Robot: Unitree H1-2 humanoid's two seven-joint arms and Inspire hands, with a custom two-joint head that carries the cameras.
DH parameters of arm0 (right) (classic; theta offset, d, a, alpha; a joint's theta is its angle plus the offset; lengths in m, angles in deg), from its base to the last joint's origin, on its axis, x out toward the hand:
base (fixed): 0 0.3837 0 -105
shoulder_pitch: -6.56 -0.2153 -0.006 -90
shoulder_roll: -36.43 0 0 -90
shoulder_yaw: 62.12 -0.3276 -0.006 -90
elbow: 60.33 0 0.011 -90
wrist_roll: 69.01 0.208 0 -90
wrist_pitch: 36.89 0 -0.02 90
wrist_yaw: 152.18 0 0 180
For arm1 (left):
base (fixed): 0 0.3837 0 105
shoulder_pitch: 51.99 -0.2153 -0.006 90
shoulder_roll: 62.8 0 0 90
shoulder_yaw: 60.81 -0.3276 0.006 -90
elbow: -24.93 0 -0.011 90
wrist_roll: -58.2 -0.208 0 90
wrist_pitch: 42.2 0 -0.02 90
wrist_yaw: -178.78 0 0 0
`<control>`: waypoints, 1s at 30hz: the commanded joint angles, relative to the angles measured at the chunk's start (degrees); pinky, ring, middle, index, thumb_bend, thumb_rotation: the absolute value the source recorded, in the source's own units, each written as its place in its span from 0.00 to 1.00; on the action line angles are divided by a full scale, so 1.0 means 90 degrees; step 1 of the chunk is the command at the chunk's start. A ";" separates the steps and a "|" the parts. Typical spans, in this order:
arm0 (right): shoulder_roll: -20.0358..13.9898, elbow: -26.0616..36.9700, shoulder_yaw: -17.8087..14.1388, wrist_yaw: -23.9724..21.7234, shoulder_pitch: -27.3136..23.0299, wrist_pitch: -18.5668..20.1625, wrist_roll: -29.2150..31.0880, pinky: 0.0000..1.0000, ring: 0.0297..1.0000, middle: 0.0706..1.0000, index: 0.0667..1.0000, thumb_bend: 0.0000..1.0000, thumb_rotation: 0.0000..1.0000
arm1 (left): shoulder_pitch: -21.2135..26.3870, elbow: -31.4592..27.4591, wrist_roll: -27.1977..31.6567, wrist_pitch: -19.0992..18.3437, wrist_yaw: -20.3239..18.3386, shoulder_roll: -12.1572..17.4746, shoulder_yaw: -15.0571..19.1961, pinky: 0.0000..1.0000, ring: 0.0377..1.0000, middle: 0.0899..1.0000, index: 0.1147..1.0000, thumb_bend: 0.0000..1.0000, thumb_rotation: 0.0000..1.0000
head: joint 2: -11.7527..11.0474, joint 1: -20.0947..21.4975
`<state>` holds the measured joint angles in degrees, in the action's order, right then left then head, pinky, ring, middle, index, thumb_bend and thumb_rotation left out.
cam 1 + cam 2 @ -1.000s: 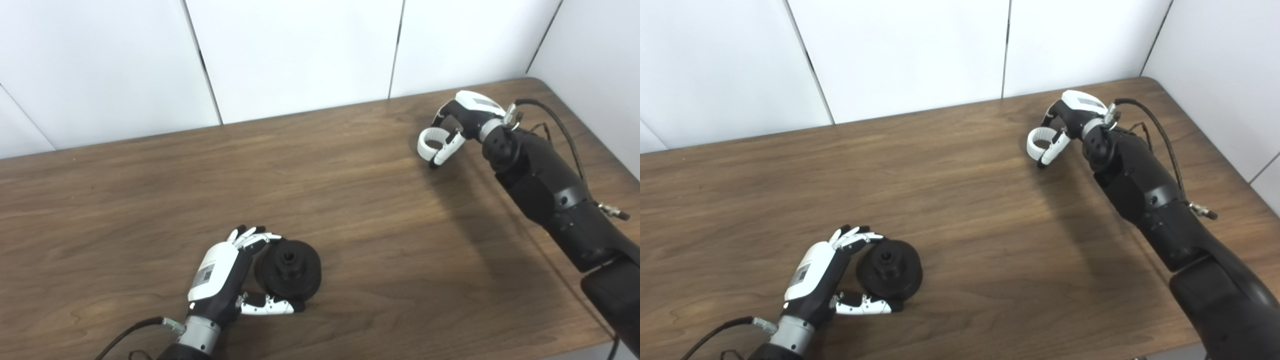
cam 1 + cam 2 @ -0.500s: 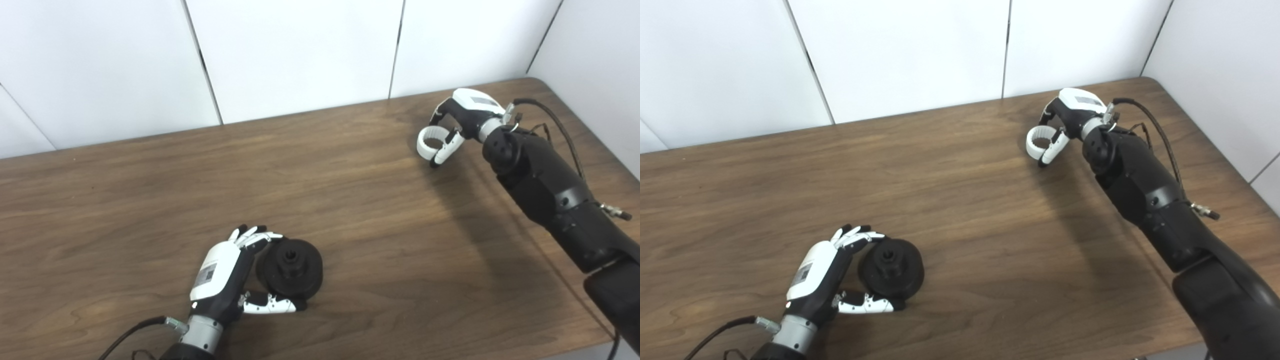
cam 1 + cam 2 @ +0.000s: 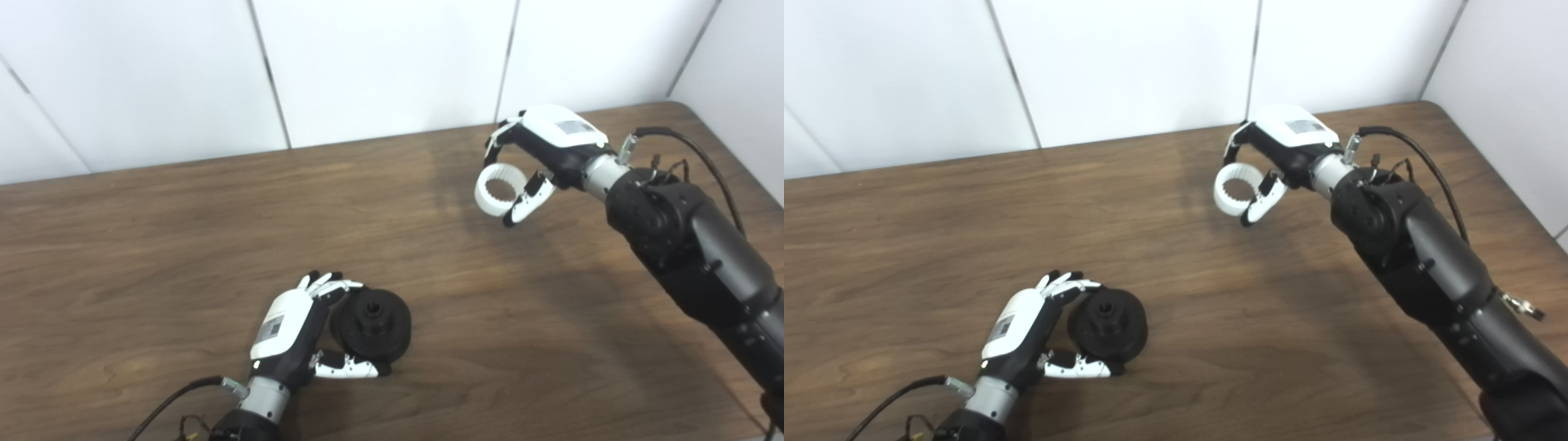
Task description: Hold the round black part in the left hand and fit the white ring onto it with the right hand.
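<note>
The round black part (image 3: 372, 323) lies on the wooden table (image 3: 184, 245) near the front, hub facing up. My left hand (image 3: 294, 331) cups it from the left, fingers over its far rim and thumb along its near rim; it rests on the table. My right hand (image 3: 539, 159) is shut on the white ring (image 3: 499, 197), which has a toothed inner face, and holds it in the air above the table at the back right, well apart from the black part.
White wall panels (image 3: 380, 67) stand behind the table's far edge. The right wall (image 3: 747, 73) meets the table's back right corner. Cables run from both wrists.
My right hand has lifted the white ring off the table and carried it left and nearer. The camera has shifted. The left hand stays on the black part.
</note>
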<state>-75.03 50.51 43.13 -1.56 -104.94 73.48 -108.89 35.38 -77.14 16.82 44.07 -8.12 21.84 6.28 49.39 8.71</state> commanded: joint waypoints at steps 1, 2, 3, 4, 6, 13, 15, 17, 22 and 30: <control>0.0007 0.0533 0.0002 -0.0167 -0.0095 -0.0016 -0.0084 1.00 0.91 0.78 0.45 0.53 0.14 | 0.0004 0.0008 -0.0197 -0.0087 -0.0115 -0.0028 -0.0121 1.00 0.90 0.77 0.41 0.52 0.05 | 0.0032 -0.0064; 0.0061 0.0702 0.0035 -0.0268 -0.0051 -0.0022 -0.0081 1.00 0.91 0.77 0.44 0.53 0.14 | 0.0004 0.0000 -0.0230 -0.0108 -0.0120 -0.0042 -0.0130 1.00 0.90 0.77 0.41 0.52 0.05 | 0.0032 -0.0064; 0.0112 0.0879 0.0075 -0.0404 -0.0018 0.0033 -0.0090 1.00 0.91 0.77 0.44 0.53 0.14 | 0.0006 -0.0007 -0.0260 -0.0123 -0.0120 -0.0061 -0.0140 1.00 0.90 0.77 0.41 0.52 0.05 | 0.0064 -0.0128; 0.0162 0.1034 0.0106 -0.0535 0.0008 0.0098 -0.0105 1.00 0.91 0.78 0.44 0.53 0.14 | 0.0006 -0.0016 -0.0278 -0.0137 -0.0126 -0.0079 -0.0147 1.00 0.90 0.77 0.41 0.52 0.05 | 0.0087 -0.0160; 0.0291 0.1311 0.0172 -0.0703 0.0070 0.0073 -0.0087 0.99 0.91 0.78 0.44 0.53 0.14 | 0.0010 -0.0053 -0.0306 -0.0197 -0.0184 -0.0106 -0.0163 1.00 0.90 0.78 0.41 0.52 0.05 | 0.0112 -0.0208; 0.0718 0.1882 0.0440 -0.1198 0.0162 -0.0086 -0.0099 0.97 0.89 0.77 0.44 0.53 0.14 | 0.0061 -0.0060 -0.0492 -0.0320 -0.0172 -0.0151 -0.0278 1.00 0.90 0.77 0.41 0.52 0.05 | 0.0211 -0.0399; 0.0818 0.1972 0.0500 -0.1303 0.0161 -0.0098 -0.0177 0.97 0.89 0.77 0.44 0.53 0.14 | 0.0068 -0.0068 -0.0549 -0.0336 -0.0165 -0.0155 -0.0310 1.00 0.90 0.77 0.41 0.52 0.05 | 0.0233 -0.0420; 0.0924 0.2059 0.0566 -0.1418 0.0152 -0.0103 -0.0240 0.97 0.89 0.76 0.44 0.53 0.14 | 0.0080 -0.0072 -0.0632 -0.0357 -0.0157 -0.0155 -0.0342 1.00 0.89 0.77 0.41 0.52 0.05 | 0.0250 -0.0438; 0.1160 0.2225 0.0675 -0.1741 0.0141 -0.0090 -0.0386 0.95 0.88 0.76 0.44 0.53 0.14 | 0.0101 -0.0072 -0.0593 -0.0418 -0.0216 -0.0184 -0.0351 1.00 0.90 0.77 0.41 0.52 0.05 | 0.0288 -0.0499; 0.1457 0.2193 0.0780 -0.1816 0.0221 -0.0230 -0.0396 0.95 0.88 0.75 0.44 0.53 0.14 | 0.0126 -0.0079 -0.0619 -0.0468 -0.0235 -0.0200 -0.0384 1.00 0.90 0.77 0.41 0.52 0.05 | 0.0329 -0.0529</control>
<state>-62.42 69.03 50.48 -18.47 -101.76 72.98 -111.97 36.32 -77.72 12.83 40.62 -8.72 20.00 3.57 52.29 3.87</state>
